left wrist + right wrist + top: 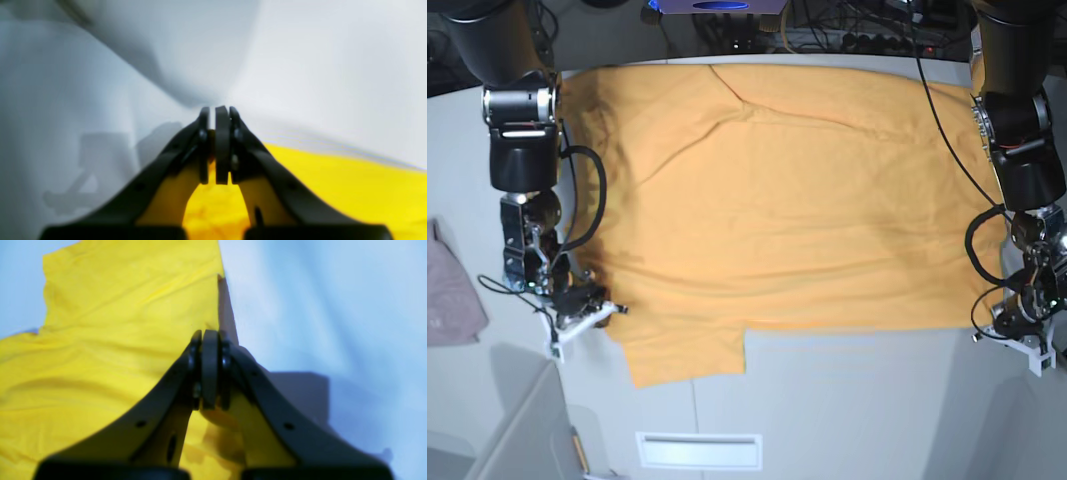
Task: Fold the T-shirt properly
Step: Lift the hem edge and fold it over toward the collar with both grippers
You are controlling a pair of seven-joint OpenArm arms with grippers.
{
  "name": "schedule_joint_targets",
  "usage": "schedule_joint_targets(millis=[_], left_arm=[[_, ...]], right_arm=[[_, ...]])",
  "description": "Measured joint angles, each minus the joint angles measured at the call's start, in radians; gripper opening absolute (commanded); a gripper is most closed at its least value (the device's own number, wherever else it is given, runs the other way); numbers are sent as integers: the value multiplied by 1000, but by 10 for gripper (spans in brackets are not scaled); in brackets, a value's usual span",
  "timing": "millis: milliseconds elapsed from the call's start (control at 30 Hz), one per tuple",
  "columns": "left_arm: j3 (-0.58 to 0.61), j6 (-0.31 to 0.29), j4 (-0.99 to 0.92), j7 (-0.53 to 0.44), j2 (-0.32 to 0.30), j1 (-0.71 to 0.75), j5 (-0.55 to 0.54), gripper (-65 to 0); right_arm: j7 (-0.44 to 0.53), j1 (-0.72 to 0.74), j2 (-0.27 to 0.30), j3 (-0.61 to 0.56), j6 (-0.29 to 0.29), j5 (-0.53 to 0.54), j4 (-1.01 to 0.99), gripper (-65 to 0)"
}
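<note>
Both grippers' jaws are clamped on the T-shirt [777, 220] edges: left gripper [217, 146], right gripper [208, 370]. Lift evenly, keeping the fabric taut over the bench [847, 400].

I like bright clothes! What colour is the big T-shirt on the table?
The T-shirt is plain orange-yellow all over; the base view shows it best.

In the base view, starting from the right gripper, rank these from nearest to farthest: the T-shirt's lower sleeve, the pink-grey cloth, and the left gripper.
Measured from the right gripper at the base view's lower left:
1. T-shirt, lower sleeve: just beside the gripper, toward the table's front edge.
2. Pink-grey cloth: at the view's far left edge.
3. Left gripper: across the table, at the view's lower right.
</note>
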Motion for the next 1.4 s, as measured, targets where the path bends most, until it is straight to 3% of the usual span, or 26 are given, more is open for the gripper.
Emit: schedule_joint_targets(millis=[433, 667, 1400], left_arm=[[-15, -3, 220, 45, 18, 48, -2, -650], [-106, -1, 306, 93, 16, 129, 2, -650], [-107, -3, 453, 103, 59, 266, -3, -650]], right_arm=[[111, -15, 1, -5, 1, -2, 14, -650], [235, -101, 1, -7, 3, 0, 105, -650], [249, -175, 29, -9, 3, -1, 126, -650]])
